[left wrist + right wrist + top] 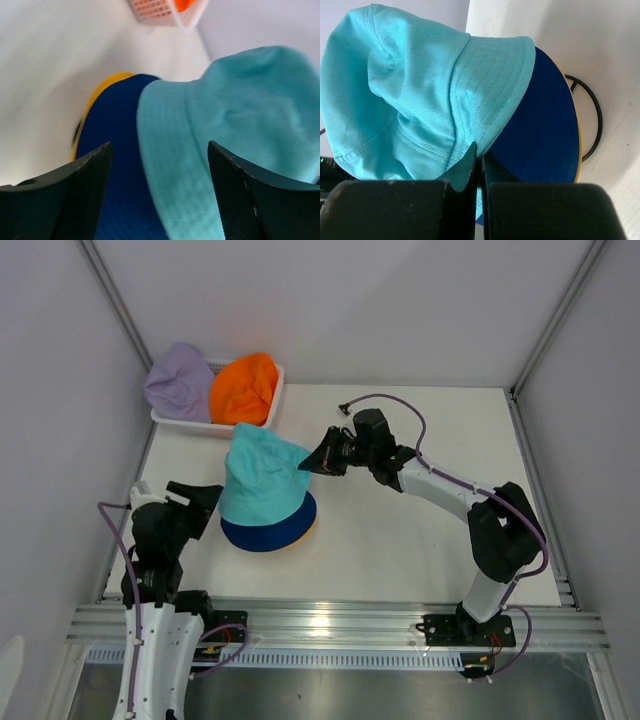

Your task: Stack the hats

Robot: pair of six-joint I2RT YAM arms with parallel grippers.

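The teal hat [262,480] is seen draped, tilted and only partly settled, over the navy hat [268,534]. Beneath that a rim of the yellow hat [102,84] shows, the pile being carried on a black wire stand [592,125] towards the left of the surface [400,550]. The right fingers [420,210] are clenched on the edge of the teal brim, while the left fingers [75,200] are spread wide beside the pile and nothing is gripped by them. The lavender hat [178,382] and orange hat [244,388] are left in the white basket [180,421] at the far corner. The cloth is judged light, limp and easily creased, so the stitched brim is best pinched, with the crown allowed to hang. No brand, label or writing can be read, though the underside of each hat is hidden and may carry a tag.
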